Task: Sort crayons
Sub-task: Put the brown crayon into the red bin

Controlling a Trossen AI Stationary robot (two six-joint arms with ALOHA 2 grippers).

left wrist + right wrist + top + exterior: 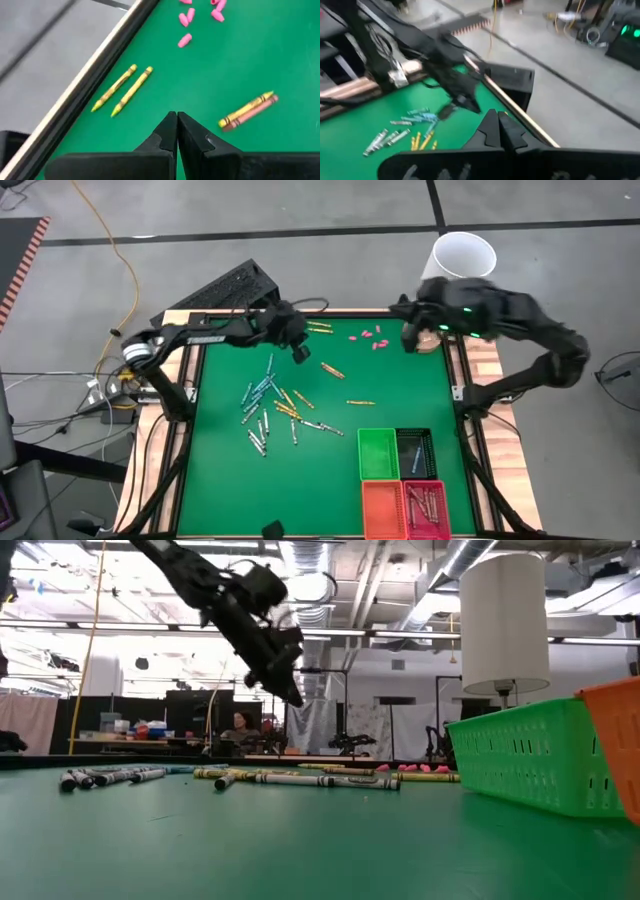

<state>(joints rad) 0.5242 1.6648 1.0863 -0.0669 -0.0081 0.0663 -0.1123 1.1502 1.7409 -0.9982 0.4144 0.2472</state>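
Note:
Many crayons (270, 405) lie scattered on the green mat's left half, blue, grey-white and yellow ones; in the low view the crayons (300, 779) lie flat in a row. Two yellow crayons (122, 90) lie by the far rail, and a yellow and a brownish one (248, 111) lie side by side. My left gripper (176, 125) hangs shut and empty above the mat near these, also seen from above (300, 352) and from the side (296, 695). My right gripper (497, 122), shut and empty, is raised high at the far right (409, 340).
Small pink pieces (366, 336) lie near the far edge. Four bins stand at the near right: green (378, 452), black (415, 450), orange (382, 508) and red (425, 505), which holds some crayons. A white lamp (463, 255) stands beyond the far right corner.

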